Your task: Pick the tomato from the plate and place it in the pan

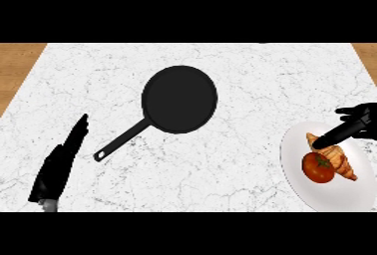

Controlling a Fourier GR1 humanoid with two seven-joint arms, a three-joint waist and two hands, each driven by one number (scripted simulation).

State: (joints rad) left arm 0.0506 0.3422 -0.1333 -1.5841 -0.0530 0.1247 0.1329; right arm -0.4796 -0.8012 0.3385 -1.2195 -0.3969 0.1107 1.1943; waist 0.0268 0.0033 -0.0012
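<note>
A red tomato [318, 168] with a green stem lies on the white plate [309, 191] at the lower right, touching a croissant [340, 160] on its right. My right hand [352, 123] comes in from the right edge above the plate. One finger stretches down over the croissant's upper end, just above the tomato; it holds nothing. The black pan [180, 98] sits in the middle of the counter, its handle [117, 144] running down to the left. My left hand [60, 160] rests open at the lower left, fingers straight, left of the handle's end.
The white marble counter [221, 169] fills the view. Wooden strips show at its far left [18, 64] and far right [367, 55] edges. Bare marble lies between the pan and the plate.
</note>
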